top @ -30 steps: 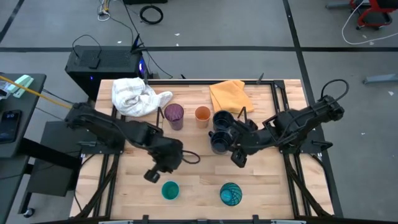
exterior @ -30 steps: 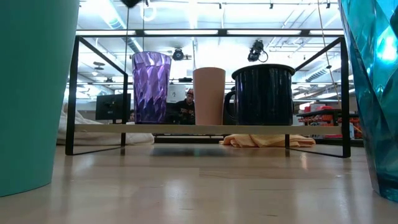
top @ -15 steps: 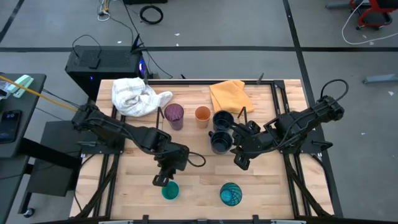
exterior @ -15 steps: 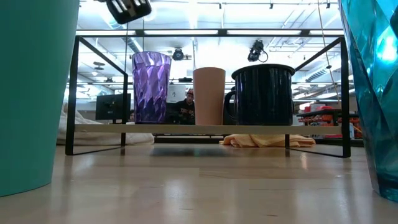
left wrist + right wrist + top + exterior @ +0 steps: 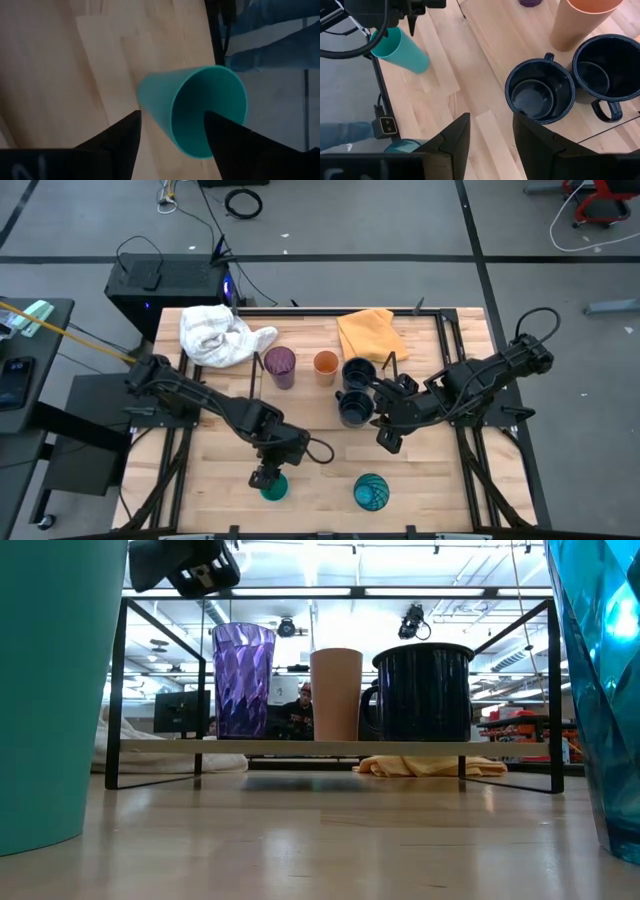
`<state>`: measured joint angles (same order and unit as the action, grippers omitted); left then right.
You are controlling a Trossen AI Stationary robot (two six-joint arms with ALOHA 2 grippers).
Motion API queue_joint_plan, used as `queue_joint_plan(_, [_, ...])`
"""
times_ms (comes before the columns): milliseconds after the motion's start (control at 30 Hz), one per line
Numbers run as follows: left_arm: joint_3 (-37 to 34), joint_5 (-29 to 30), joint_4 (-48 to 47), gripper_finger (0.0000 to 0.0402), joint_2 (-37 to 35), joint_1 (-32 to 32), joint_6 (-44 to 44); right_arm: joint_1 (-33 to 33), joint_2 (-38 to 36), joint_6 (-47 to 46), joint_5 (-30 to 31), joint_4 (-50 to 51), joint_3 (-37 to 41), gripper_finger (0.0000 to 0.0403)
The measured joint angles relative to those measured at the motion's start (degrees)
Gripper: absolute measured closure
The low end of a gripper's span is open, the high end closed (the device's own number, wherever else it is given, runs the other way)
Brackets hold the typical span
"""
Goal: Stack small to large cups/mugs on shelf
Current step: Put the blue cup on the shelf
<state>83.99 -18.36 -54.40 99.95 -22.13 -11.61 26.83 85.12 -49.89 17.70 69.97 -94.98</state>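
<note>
Table (image 5: 210, 445): light wooden top, seen from straight above, with an arm reaching in from each side.
Shelf (image 5: 335, 747): low black wire rack, its long axis running across the table toward the far edge.
On the shelf: a purple tumbler (image 5: 279, 365), an orange cup (image 5: 325, 365) and a dark navy mug (image 5: 357, 372) stand upright in a row, mouths up.
Second navy mug (image 5: 351, 408): upright, just in front of the first, mouth up, near the shelf's front edge.
Small teal cup (image 5: 273, 486): upright near the table's front edge, long axis vertical, open mouth facing up.
Patterned teal-blue cup (image 5: 371, 492): upright near the front edge, to the right of the small teal cup and apart from it.
Left gripper (image 5: 266, 477): pointing down over the small teal cup, fingers about half open; in the left wrist view one finger (image 5: 235, 140) lies over the cup's mouth and the other outside its wall. Contact cannot be told.
Right gripper (image 5: 385, 439): above bare wood beside the second navy mug, fingers apart, holding nothing.
Cloths: a white one (image 5: 215, 335) and a yellow one (image 5: 368, 332) lie behind the shelf.
</note>
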Motion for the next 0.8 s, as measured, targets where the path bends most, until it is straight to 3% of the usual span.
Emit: queue_joint_plan(800, [0.00,0.77,2.29,0.0213,3.36,-0.18,3.31,0.00,0.02,-0.07,0.26,0.28,0.00,0.0248])
